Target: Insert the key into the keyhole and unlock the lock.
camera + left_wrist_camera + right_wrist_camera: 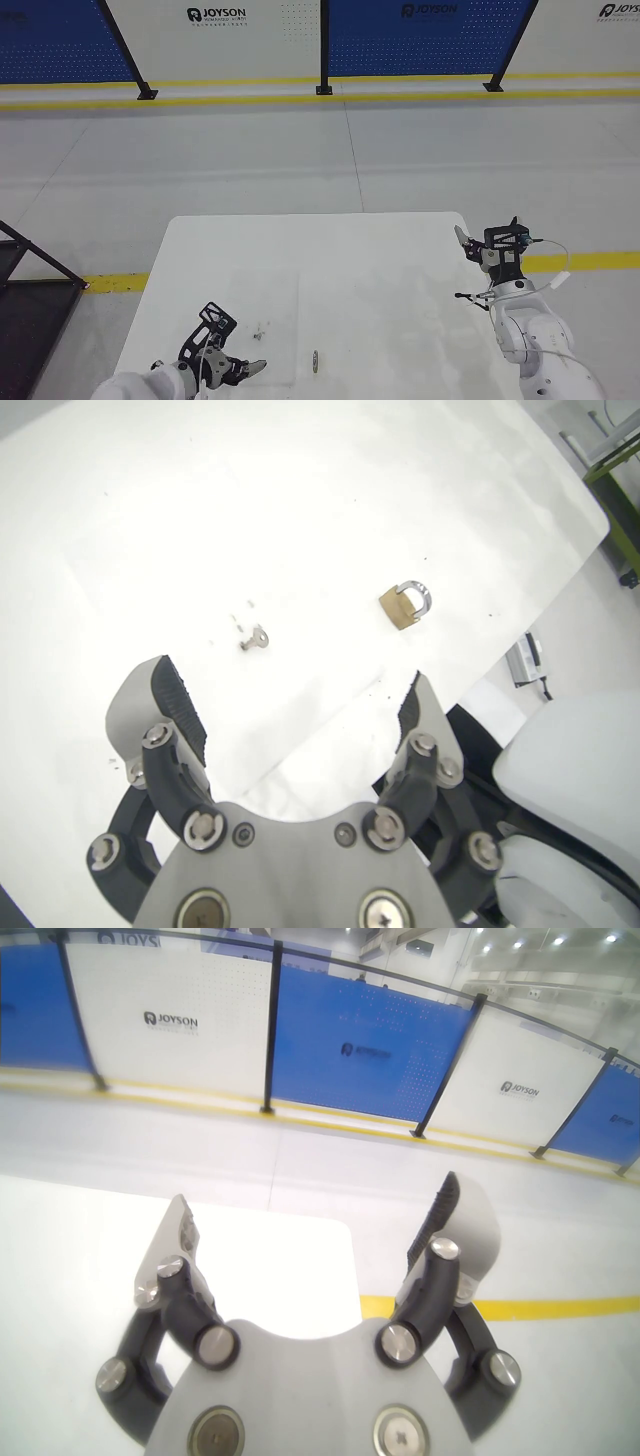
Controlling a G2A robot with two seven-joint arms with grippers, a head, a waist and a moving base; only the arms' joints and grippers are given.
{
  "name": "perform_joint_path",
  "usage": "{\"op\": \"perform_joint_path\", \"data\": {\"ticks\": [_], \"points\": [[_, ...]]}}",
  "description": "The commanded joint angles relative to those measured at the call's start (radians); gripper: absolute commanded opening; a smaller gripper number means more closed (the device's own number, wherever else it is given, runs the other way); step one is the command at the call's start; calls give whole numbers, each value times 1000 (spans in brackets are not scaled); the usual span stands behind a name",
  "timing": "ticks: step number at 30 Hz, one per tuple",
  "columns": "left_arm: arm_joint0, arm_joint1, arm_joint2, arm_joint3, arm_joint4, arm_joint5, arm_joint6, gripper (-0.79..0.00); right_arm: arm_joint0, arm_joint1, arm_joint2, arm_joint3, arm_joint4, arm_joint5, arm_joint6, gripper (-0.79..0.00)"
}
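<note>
A small silver key point(255, 640) lies flat on the white table point(250, 500), near its front edge. The brass padlock point(405, 605) with a silver shackle stands apart from the key, on its edge. In the top view the padlock point(315, 361) is a small dark shape near the front edge. My left gripper point(289, 670) hovers open just short of both, nothing between its fingers; the top view has it point(243, 343) at the front left. My right gripper point(316, 1190) stands open and empty over the table's far right corner point(488, 237).
A black rack point(20, 300) stands left of the table. A grey box point(522, 660) lies on the floor beside the table edge. A blue and white barrier fence point(320, 40) runs across the far floor.
</note>
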Motion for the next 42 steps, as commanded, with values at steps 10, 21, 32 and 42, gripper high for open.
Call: {"op": "perform_joint_path", "data": {"ticks": [10,21,32,42], "points": [[-218,-13,226,158,159,253,-113,-203,0,0,0,0,0,0,0,0],[-284,-22,324,227,287,351,-54,-419,0,0,0,0,0,0,0,0],[-314,-24,347,257,315,363,-66,-560,0,0,0,0,0,0,0,0],[-321,-22,338,251,302,365,-63,-785,0,0,0,0,0,0,0,0]]}}
